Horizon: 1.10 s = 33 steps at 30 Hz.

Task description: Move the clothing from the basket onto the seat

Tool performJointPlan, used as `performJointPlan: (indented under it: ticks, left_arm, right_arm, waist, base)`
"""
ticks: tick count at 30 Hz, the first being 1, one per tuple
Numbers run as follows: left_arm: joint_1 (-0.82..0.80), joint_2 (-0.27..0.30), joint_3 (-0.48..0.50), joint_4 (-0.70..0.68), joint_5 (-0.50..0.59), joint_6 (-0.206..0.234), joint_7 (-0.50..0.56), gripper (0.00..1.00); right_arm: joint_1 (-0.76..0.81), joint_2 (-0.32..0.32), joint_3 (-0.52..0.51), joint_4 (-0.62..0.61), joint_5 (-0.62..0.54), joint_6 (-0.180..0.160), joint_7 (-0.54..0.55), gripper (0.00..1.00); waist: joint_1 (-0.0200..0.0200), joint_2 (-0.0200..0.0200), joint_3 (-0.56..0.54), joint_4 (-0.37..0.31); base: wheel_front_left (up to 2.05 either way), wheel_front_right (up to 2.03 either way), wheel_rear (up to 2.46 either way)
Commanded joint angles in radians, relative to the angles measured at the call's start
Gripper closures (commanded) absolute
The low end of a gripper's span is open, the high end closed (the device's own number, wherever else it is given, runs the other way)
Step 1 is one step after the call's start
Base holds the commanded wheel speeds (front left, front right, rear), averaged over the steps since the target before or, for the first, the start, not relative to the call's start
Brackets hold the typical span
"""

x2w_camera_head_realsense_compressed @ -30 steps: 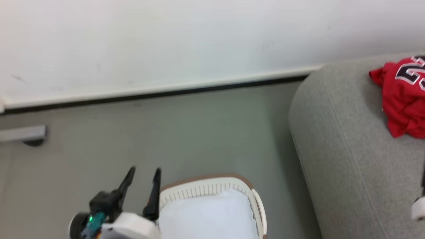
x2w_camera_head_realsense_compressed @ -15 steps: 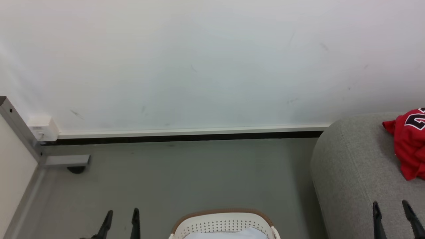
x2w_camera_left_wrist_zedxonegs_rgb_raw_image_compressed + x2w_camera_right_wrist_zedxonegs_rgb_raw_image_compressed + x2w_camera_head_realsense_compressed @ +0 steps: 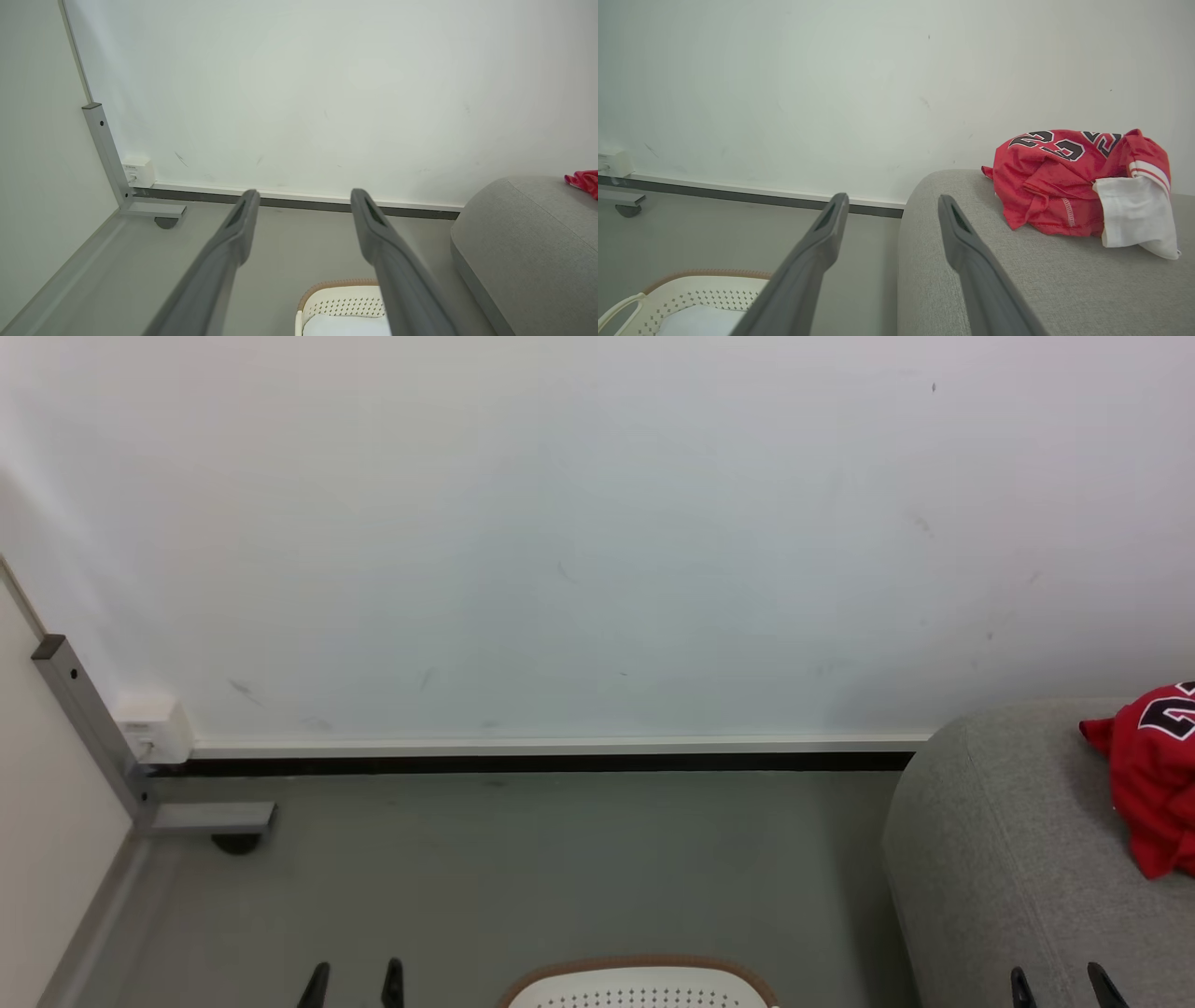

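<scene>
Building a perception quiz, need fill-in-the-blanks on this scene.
1. The red jersey lies on the grey ____.
2. Its black numerals read ____.
3. The basket has a ____ rim.
4. The left gripper and right gripper are both ____.
Missing: sofa; 23; brown; open.

Bright, even indoor light, no glare — soft shadows along the wall (image 3: 560, 523) base, wrist views bend at the edges.
</scene>
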Motion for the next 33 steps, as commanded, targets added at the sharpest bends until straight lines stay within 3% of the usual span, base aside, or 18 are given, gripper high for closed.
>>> performJointPlan:
  ticks: [1,11,12,15,33]
  left_arm:
    - [0.007,-0.005,0.01,0.003,0.013,-0.009,0.0,0.0]
    - [0.004,-0.032,0.044,0.021,0.041,-0.072,0.0,0.0]
    - [0.0,-0.032,0.043,0.023,0.032,-0.074,0.0,1.0]
    - [-0.001,-0.034,0.047,0.048,0.02,-0.074,0.007,1.0]
    - [-0.066,-0.036,0.095,0.045,-0.318,-0.088,0.096,1.0]
  right_arm:
    - [0.004,-0.002,0.004,0.006,0.008,-0.003,-0.002,0.0]
    - [-0.002,-0.002,0.027,0.018,0.014,-0.003,-0.002,0.0]
    - [-0.001,0.0,0.028,0.018,0.002,0.0,0.0,1.0]
    - [-0.005,0.006,0.022,0.044,0.014,0.0,0.008,1.0]
    - [-0.072,0.003,0.018,0.041,0.388,0.0,0.097,1.0]
  waist:
    - [0.0001,0.0,0.0,0.002]
    - [0.0001,0.0,0.0,0.012]
    - [0.0001,0.0,0.0,0.013]
    - [0.0001,0.0,0.001,0.013]
    - [0.0001,0.0,0.02,0.012]
  base:
    - [0.0,0.0,0.0]
    - [0.0,0.0,0.0]
    - [0.0,0.0,0.0]
    - [0.0,0.0,0.0]
    - [0.0,0.0,0.0]
